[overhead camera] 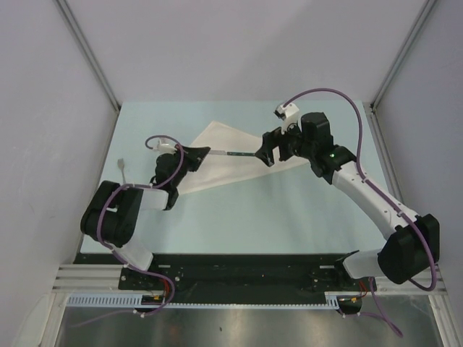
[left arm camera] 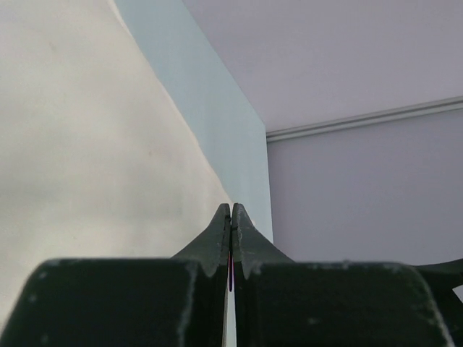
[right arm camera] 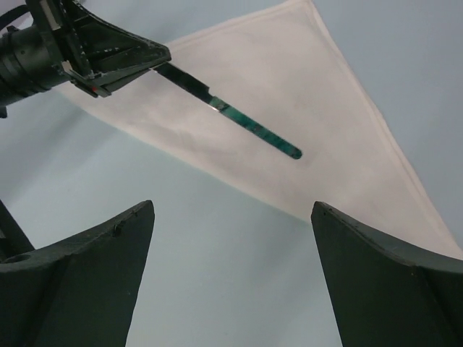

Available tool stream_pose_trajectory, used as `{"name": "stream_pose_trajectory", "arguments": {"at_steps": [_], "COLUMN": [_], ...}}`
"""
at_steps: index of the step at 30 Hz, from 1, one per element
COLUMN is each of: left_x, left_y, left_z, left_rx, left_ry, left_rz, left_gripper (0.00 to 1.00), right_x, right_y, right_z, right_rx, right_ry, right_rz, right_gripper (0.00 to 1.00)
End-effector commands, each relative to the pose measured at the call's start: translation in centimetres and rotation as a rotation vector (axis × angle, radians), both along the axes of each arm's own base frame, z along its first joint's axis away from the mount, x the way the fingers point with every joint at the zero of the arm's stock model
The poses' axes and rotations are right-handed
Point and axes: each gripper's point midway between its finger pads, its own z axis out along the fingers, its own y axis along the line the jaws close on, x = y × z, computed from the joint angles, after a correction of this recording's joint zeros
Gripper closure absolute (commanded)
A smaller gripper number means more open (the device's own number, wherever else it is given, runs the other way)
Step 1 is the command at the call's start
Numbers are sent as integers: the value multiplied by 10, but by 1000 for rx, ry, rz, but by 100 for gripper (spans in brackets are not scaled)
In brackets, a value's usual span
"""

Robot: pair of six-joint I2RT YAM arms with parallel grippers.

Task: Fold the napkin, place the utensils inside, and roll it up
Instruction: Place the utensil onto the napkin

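The napkin (overhead camera: 221,172) lies folded into a white triangle on the pale blue table (overhead camera: 275,217). My left gripper (overhead camera: 208,152) is shut on the blade of the knife (overhead camera: 235,154). The knife's teal handle sticks out to the right over the cloth. In the right wrist view the knife (right arm camera: 253,130) runs from the left gripper (right arm camera: 160,59) across the napkin (right arm camera: 289,79), and its handle end is free. My right gripper (overhead camera: 265,152) stands open just past the handle tip with nothing between its fingers (right arm camera: 126,238). In the left wrist view the left gripper (left arm camera: 231,211) shows pressed jaws with a thin sliver between them.
A small white object (overhead camera: 121,166) lies near the table's left edge. Grey walls and metal posts (overhead camera: 90,54) close in the table on the left, right and back. Purple cables (overhead camera: 325,92) loop above the right arm.
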Motion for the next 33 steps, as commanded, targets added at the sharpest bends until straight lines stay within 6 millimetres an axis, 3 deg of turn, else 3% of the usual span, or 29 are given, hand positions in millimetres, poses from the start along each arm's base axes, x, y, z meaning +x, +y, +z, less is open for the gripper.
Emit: {"name": "stream_pose_trajectory", "arguments": {"at_steps": [1,5,7,17,25,33], "left_x": [16,17,16,24,23,27], "left_y": [15,16,18,4,5,5], "left_z": [35,17,-3,-25,-59,-74], "left_rx": [-79,-95,-115,-113,-59,-13], "left_ry": [-143,-117,-65,-46,89,166], "left_rz": [208,231,244,191,200,193], "left_gripper": [100,100,100,100,100,69], "right_x": [-13,-19,-19,-19,-17,-18], "right_y": [6,8,9,8,6,5], "right_z": [16,20,23,28,27,28], "right_rx": [82,111,121,134,128,121], "right_ry": [-12,-7,-12,-20,-20,-25], "right_rz": [48,70,76,82,76,74], "right_gripper": [5,5,5,5,5,5]}}
